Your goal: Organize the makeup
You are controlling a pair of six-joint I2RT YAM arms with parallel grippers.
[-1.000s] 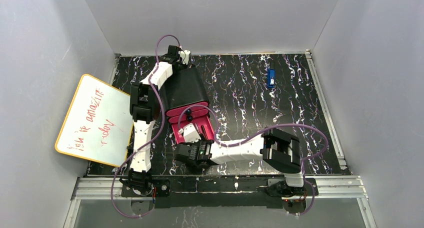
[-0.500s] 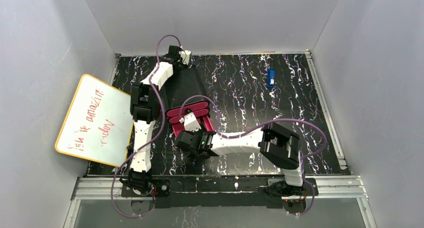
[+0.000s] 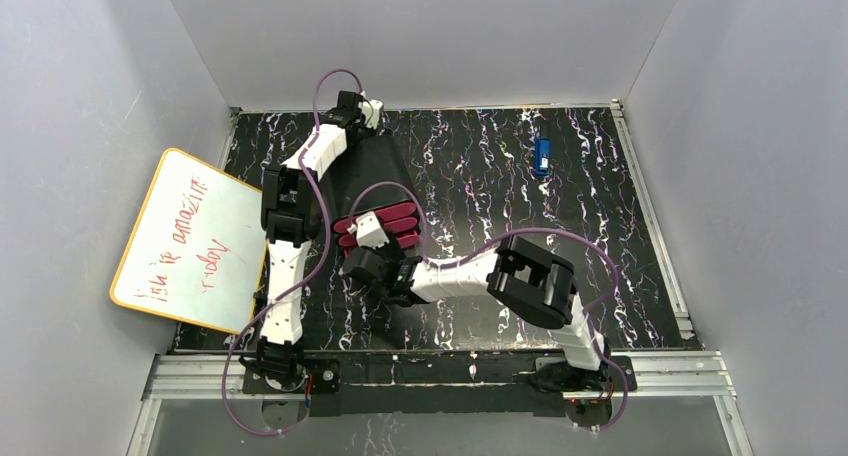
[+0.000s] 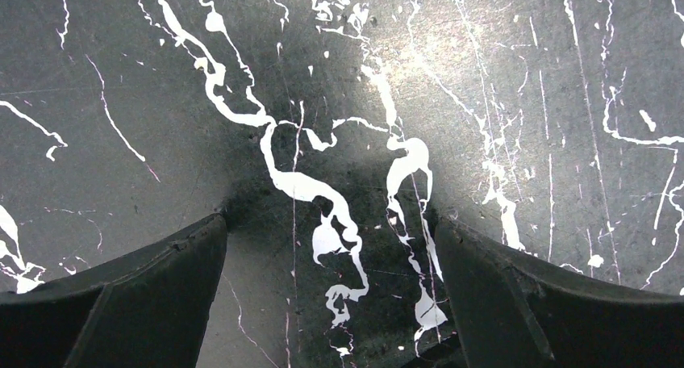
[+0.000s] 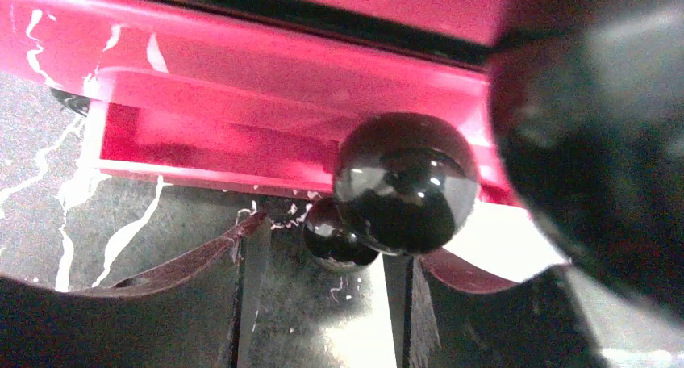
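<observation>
Makeup is not on view in any camera; it is judged to lie inside the drawers, so neither its heading nor its long axis can be told.

1. Right gripper (image 5: pixel 339 243): jaws stand partly open, about halfway. A round black knob (image 5: pixel 403 182) sits right at the fingertips. Whether the pads press on it cannot be told from the wrist view.
2. Pink drawer front (image 5: pixel 242 77): fills the upper part of the wrist view, directly behind the knob.
3. Change: a second ago one pink drawer stood pulled well out toward the bottom of the overhead frame. It now sits nearly flush with the other fronts, and the right arm has followed it in toward the black box (image 3: pixel 375 171).
4. Meaning: the closing stroke appears almost complete. With no makeup loose on the table (image 3: pixel 480 176), the task looks close to its end.
5. Box heading: its long axis runs from upper centre toward lower centre of the overhead frame, slightly tilted, drawer fronts facing the bottom edge.
6. Left gripper (image 4: pixel 329 223): jaws wide apart, nothing between them but tabletop; it hangs behind the box, upper left of centre.
7. Blue object (image 3: pixel 541 156): upper right, well apart.
</observation>
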